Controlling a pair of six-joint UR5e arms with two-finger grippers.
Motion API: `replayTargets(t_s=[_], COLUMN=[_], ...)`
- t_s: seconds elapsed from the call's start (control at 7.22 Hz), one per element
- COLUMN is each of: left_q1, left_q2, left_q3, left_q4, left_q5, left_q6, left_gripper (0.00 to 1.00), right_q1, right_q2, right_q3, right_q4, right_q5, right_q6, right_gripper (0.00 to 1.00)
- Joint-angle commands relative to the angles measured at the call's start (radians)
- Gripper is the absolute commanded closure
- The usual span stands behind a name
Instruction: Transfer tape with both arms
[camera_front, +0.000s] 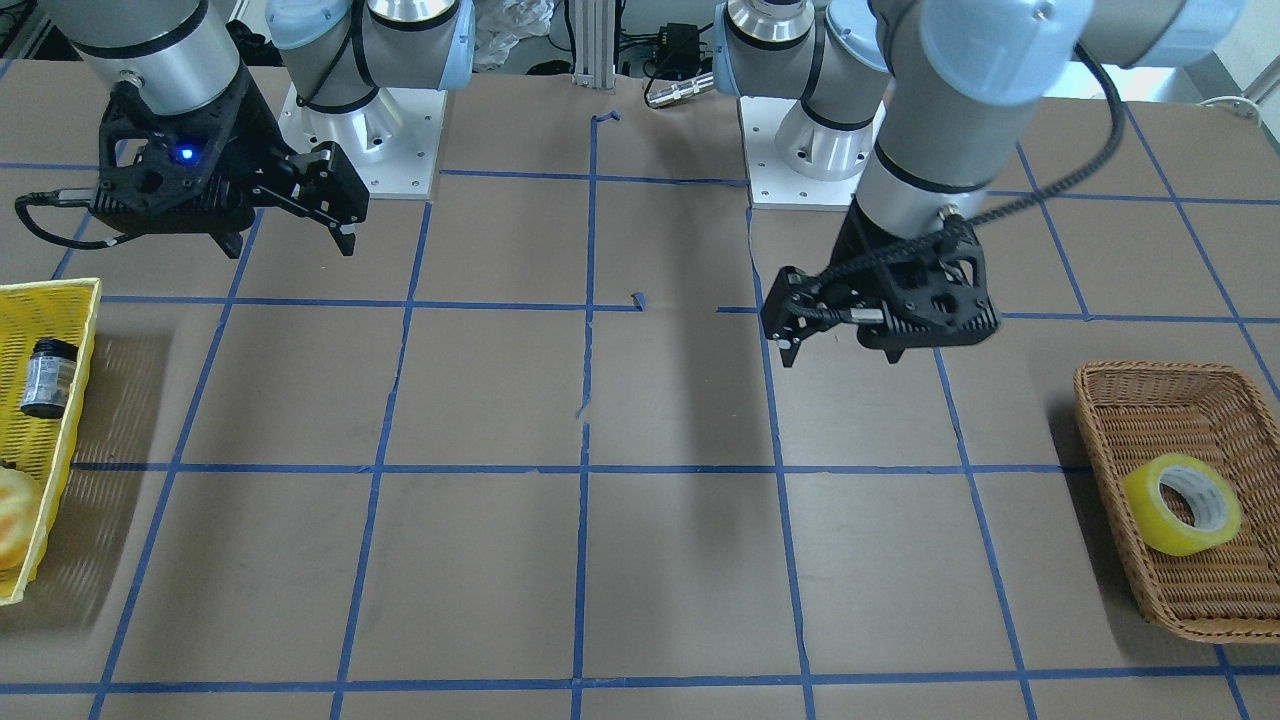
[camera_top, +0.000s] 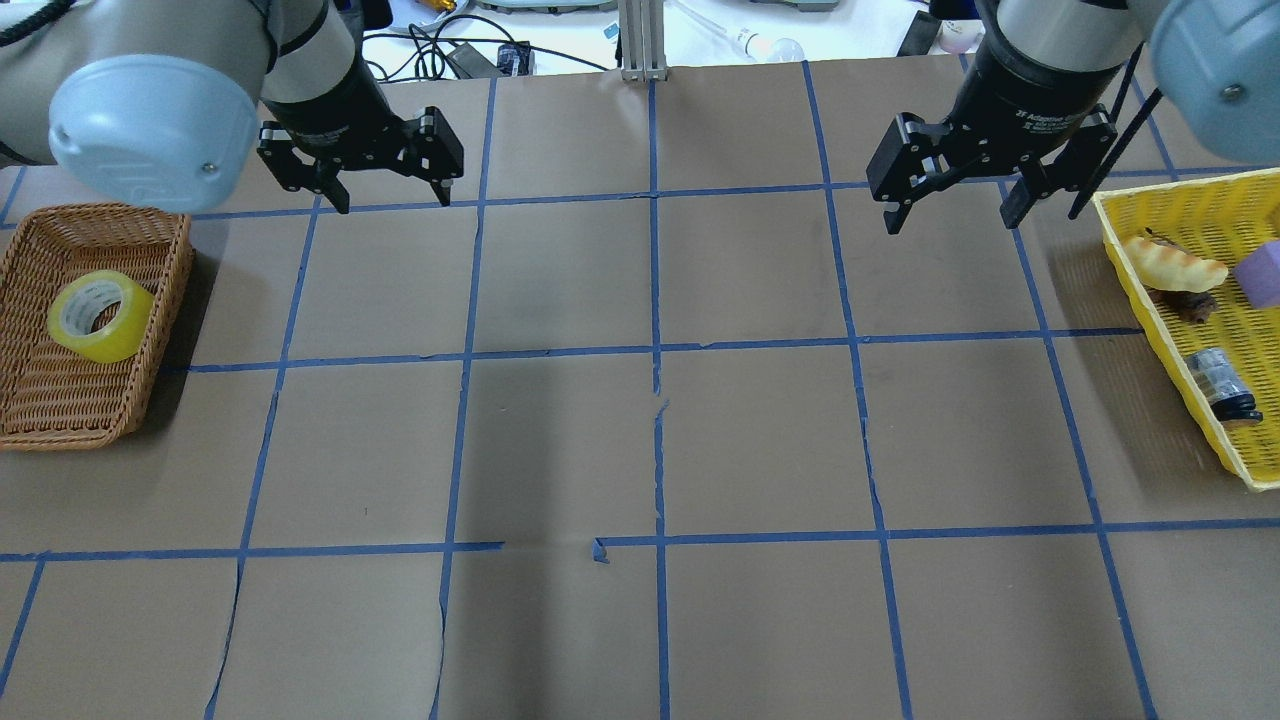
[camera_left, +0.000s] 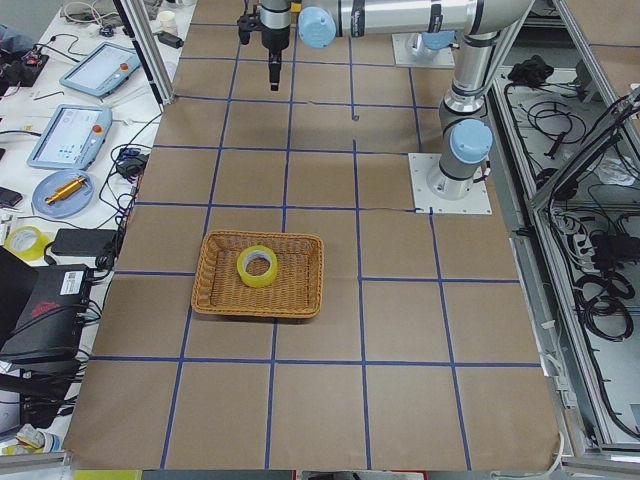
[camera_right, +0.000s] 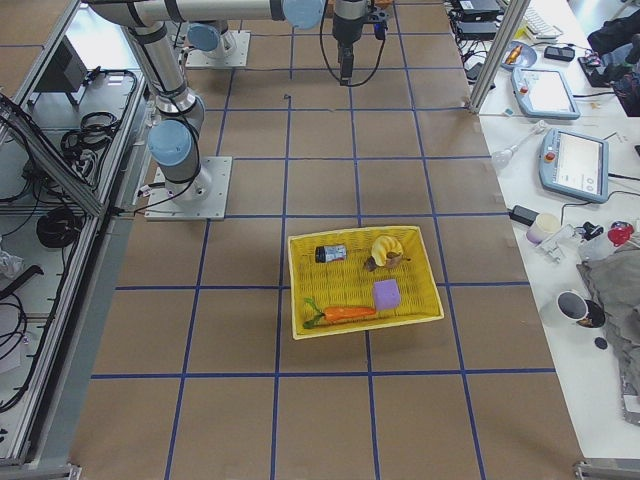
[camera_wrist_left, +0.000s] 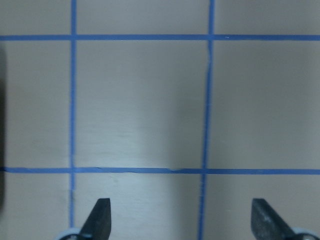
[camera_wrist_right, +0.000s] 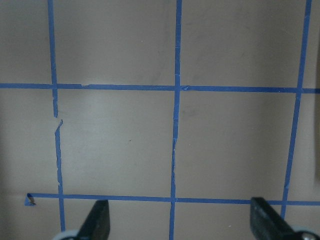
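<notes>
**Ana:** What is at the far left?

**Ben:** A brown wicker basket (camera_top: 40, 435) sits at the left edge of the table (camera_top: 560, 450). The tape (camera_top: 100, 316), a yellow roll with a white core, lies tilted inside it.

**Ana:** Where is the left arm?

**Ben:** The left gripper (camera_top: 395, 200) hangs above the table, to the right of the basket and well apart from the tape. Its fingers point down and are spread wide, holding nothing.

**Ana:** And across the middle?

**Ben:** A wide stretch of brown paper crossed by blue lines (camera_top: 655, 300) lies between the two grippers.

**Ana:** The right arm?

**Ben:** The right gripper (camera_top: 950, 222) hangs at a similar height. Its fingers point down and are spread wide, gripping nothing. Just to its right, a yellow basket (camera_top: 1190, 215) lies at the table's right edge.

**Ana:** Is anything hard to see?

**Ben:** Both upper arms are cut off by the top of the overhead view. In the yellow basket, a purple block (camera_top: 1262, 272) is cut off by the right edge. A small dark jar (camera_top: 1222, 385) has a label too small to read.
</notes>
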Motion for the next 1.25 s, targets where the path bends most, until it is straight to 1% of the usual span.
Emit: replayTargets(t_s=[0.0, 0.28, 0.42, 0.69, 0.83, 1.11], left_q1=[-0.021, 0.025, 0.085, 0.079, 0.076, 0.076], left_q2=[0.116, 0.127, 0.129, 0.130, 0.130, 0.133], left_q3=[-0.016, -0.011, -0.011, -0.008, -0.018, -0.008], left_q4=[-0.096, -0.109, -0.124, -0.121, -0.120, -0.120], left_q5=[0.002, 0.008, 0.026, 0.017, 0.026, 0.029], left_q6=[-0.038, -0.020, 0.069, 0.062, 0.062, 0.065], left_gripper=[0.00, 0.00, 0.00, 0.00, 0.00, 0.00], right_q1=[-0.002, -0.001, -0.001, -0.001, -0.001, -0.001], right_q2=[0.001, 0.000, 0.000, 0.000, 0.000, 0.000], right_q3=[0.000, 0.000, 0.000, 0.000, 0.000, 0.000], right_q4=[-0.011, -0.011, -0.011, -0.011, -0.011, -0.011], right_q5=[-0.002, -0.005, -0.003, -0.005, -0.005, -0.005], right_q6=[0.000, -0.002, -0.003, -0.005, -0.005, -0.007], right_gripper=[0.00, 0.00, 0.00, 0.00, 0.00, 0.00])
